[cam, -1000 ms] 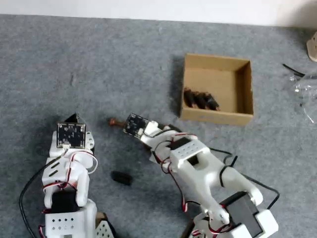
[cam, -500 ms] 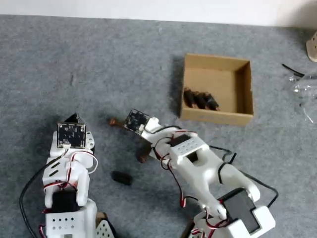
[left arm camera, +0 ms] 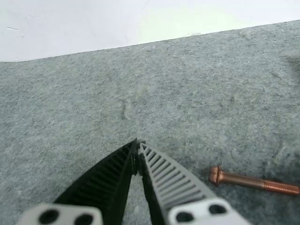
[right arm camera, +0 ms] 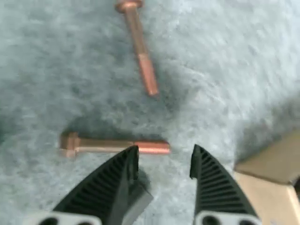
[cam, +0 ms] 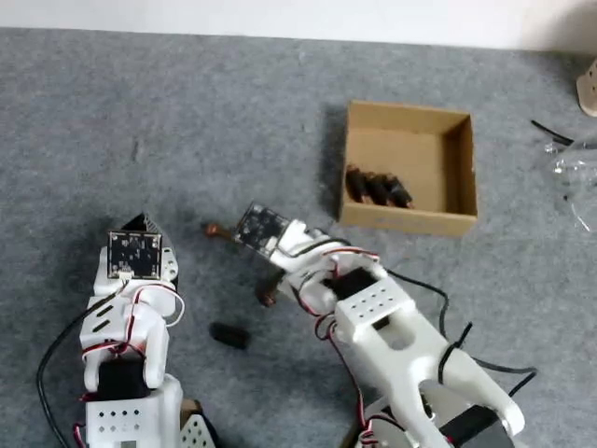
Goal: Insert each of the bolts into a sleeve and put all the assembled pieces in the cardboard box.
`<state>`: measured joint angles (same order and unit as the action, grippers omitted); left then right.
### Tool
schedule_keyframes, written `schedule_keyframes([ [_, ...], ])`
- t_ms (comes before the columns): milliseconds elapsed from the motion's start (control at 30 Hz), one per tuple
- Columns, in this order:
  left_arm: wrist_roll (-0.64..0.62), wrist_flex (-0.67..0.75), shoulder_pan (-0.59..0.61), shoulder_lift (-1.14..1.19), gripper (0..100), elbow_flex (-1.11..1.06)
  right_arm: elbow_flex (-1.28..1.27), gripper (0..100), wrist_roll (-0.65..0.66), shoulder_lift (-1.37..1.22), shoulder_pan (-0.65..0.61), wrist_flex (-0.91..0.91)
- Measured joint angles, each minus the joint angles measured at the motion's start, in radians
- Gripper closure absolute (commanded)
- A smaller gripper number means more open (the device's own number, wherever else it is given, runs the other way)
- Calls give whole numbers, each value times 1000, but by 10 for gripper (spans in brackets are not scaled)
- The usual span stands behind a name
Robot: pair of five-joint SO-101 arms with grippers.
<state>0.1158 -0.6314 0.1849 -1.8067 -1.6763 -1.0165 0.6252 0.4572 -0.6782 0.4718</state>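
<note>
Two copper bolts lie on the grey carpet. One bolt [cam: 216, 230] [right arm camera: 137, 42] lies just left of the right arm's wrist. The other bolt [cam: 269, 294] [right arm camera: 112, 145] lies beside that arm, right at the tips of my right gripper [right arm camera: 164, 154], which is open with nothing between its fingers. A black sleeve [cam: 229, 335] lies apart, nearer the front. My left gripper [left arm camera: 137, 146] [cam: 142, 222] is shut and empty, hovering over the carpet left of a bolt [left arm camera: 253, 182]. The cardboard box [cam: 410, 221] holds three assembled dark pieces [cam: 376, 189].
A corner of the box [right arm camera: 272, 173] stands close beside my right gripper. Clear plastic and wires [cam: 569, 159] lie at the far right edge of the table. Open carpet stretches to the left and back.
The right arm has swung its elbow toward the front right while its wrist rose a little, uncovering the second bolt beside it. The left arm has not moved.
</note>
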Motion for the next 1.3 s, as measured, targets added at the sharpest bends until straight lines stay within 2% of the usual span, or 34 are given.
schedule_keyframes([
  [100, 0, 0, 0, 0, 979, 0, 0, 833, 78, -32, -48, 6],
  [233, 0, 0, 0, 0, 979, 0, 15, 833, 121, -117, -60, 89],
  [333, -8, 0, 46, 0, 979, 0, 69, 833, 155, -195, -66, 135],
  [433, -84, 15, 114, 0, 979, 0, 121, 833, 164, -253, -66, 161],
  [500, -92, 32, 121, 0, 979, 0, 147, 833, 167, -278, -66, 166],
  [1067, -97, 43, 127, 0, 979, 0, 252, 833, 167, -333, -183, 173],
  [1300, -97, 43, 127, 0, 979, 0, 259, 833, 212, -362, -201, 167],
])
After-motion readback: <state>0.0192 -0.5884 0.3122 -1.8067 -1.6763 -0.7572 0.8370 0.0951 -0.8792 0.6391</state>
